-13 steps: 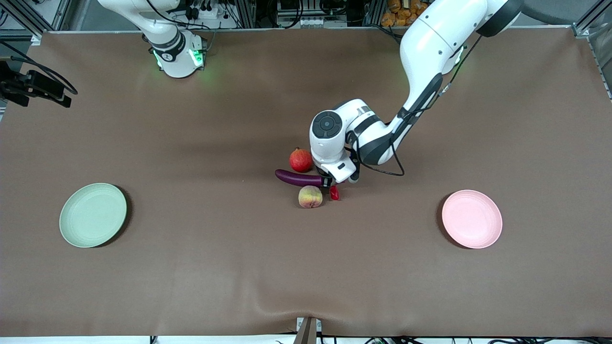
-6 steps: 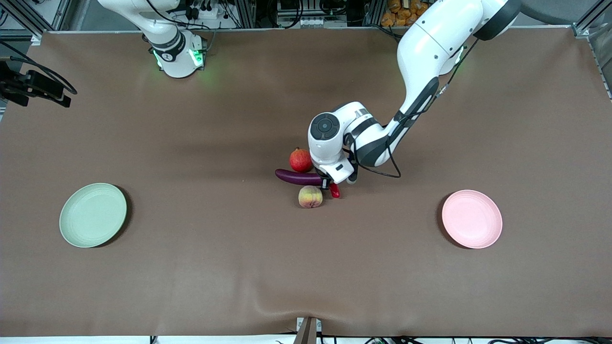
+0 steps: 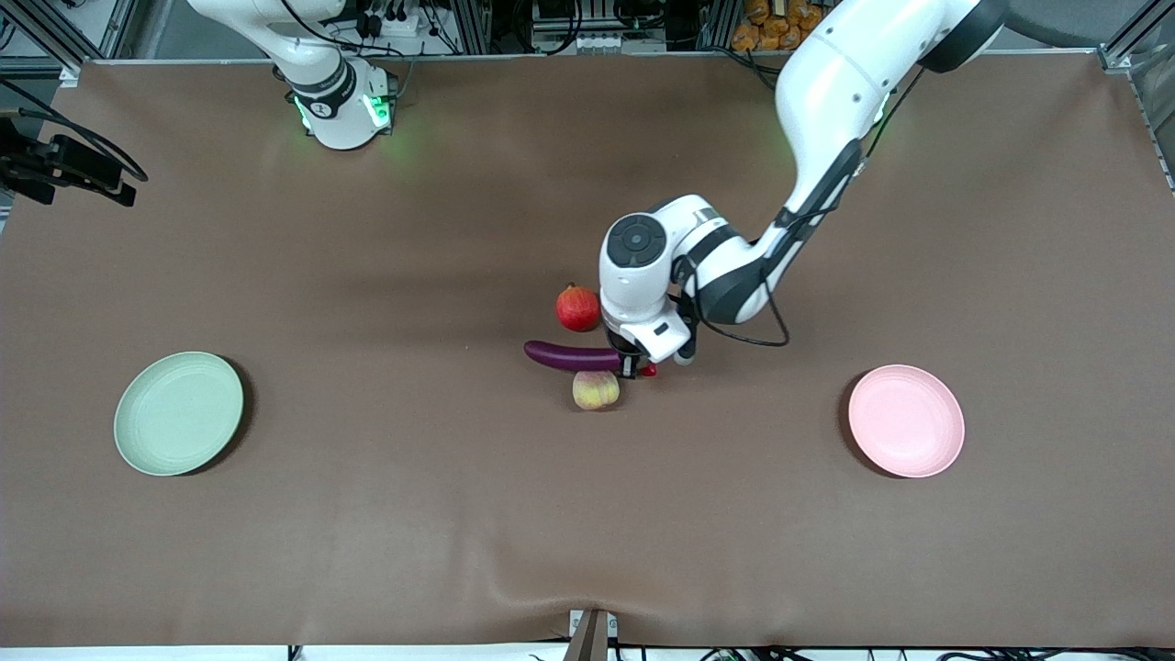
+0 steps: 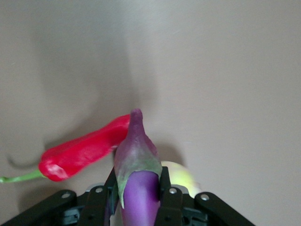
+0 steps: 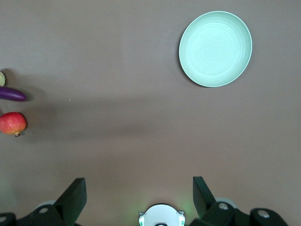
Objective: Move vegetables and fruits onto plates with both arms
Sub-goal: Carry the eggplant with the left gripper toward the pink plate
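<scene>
Now eggplant (image 3: pixel 571 356) lifted, left gripper (image 3: pixel 630 364) clamped

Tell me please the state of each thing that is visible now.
Eggplant: gripped at its stem end.
Left gripper: shut on the eggplant.
Right gripper: open, waiting.
Chili pepper: lying on table.
Peach: on table.
Red fruit: on table.
Green plate: empty.
Pink plate: empty.

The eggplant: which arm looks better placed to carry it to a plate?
The left. Its gripper already has its jaws shut on the eggplant; the right gripper waits open above the table.
</scene>
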